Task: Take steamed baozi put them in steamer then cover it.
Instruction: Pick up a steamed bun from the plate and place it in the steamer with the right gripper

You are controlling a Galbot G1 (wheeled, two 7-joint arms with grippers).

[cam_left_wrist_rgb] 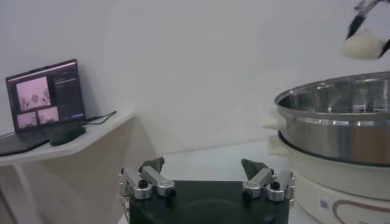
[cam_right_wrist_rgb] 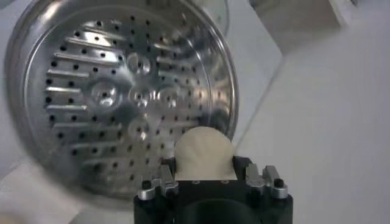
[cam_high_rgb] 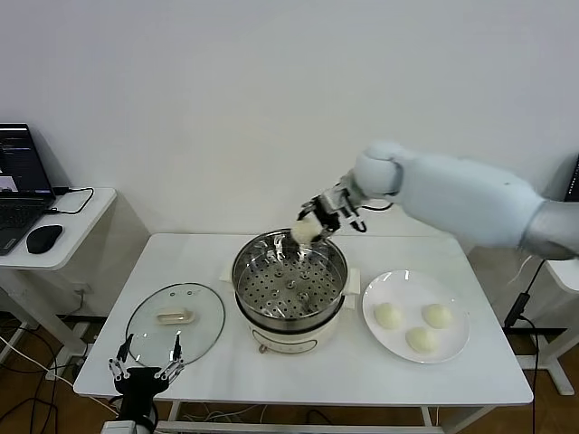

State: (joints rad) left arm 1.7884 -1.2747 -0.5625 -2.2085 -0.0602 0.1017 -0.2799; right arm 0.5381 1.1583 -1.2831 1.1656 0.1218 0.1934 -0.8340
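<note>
While right gripper (cam_high_rgb: 318, 220) clamps one cream-white dough bun (cam_high_rgb: 305, 231) above far rim of shiny steel steamer pot (cam_high_rgb: 289, 287) — tray empty, 3 buns on white plate (cam_high_rgb: 416, 316), glass lid (cam_high_rgb: 175, 318) on table. Left gripper (cam_high_rgb: 145, 368) wide, idle, near table edge. Risk: released so near rim, bun may fall outside.

text: none readable | laptop (cam_left_wrist_rgb: 44, 100) screen: pictures and lines too small to read | steamer (cam_left_wrist_rgb: 341, 182) base: small label, marks cannot be made out
</note>
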